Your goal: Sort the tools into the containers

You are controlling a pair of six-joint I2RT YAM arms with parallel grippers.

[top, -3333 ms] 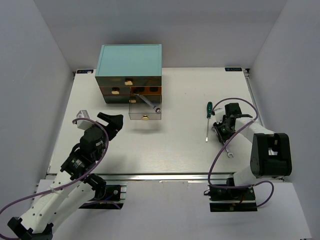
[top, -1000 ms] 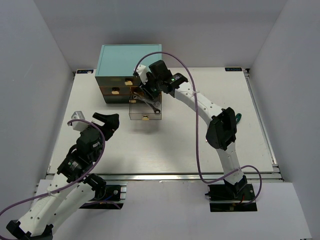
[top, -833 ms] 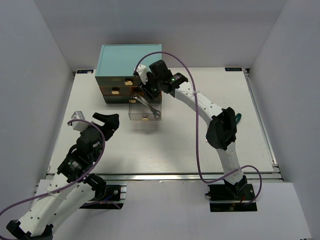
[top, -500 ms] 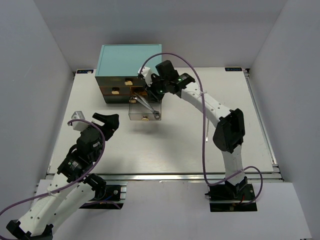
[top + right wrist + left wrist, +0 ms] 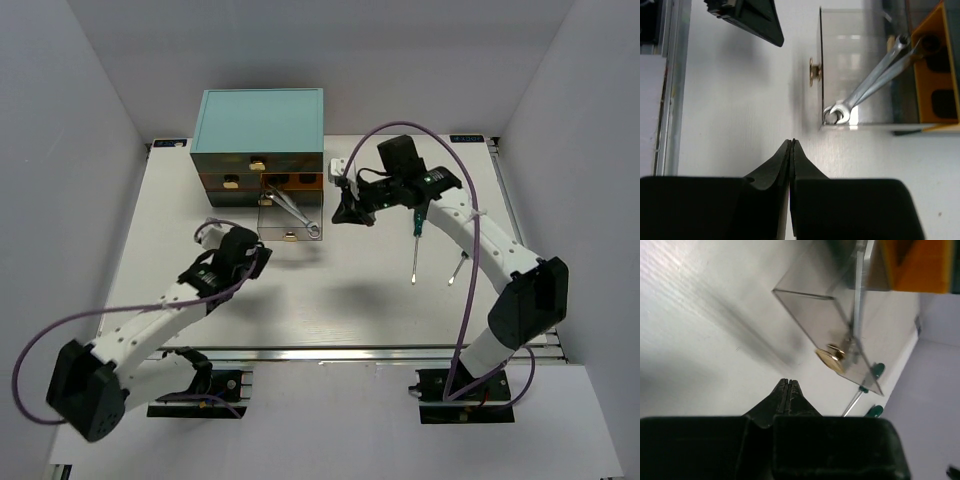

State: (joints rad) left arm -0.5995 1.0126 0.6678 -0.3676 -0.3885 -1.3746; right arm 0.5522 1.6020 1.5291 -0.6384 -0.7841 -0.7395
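Between picks: wrenches (image 5: 867, 82) already in the open drawer (image 5: 305, 234). Pressed together and empty, left fingers (image 5: 782, 395) near its gold knob (image 5: 832, 354); right fingers (image 5: 785, 155) likewise closed on nothing, beside the drawer. Next, probably: across to the green screwdriver (image 5: 416, 245) well apart on the surface (image 5: 350, 290), spreading over its shaft.
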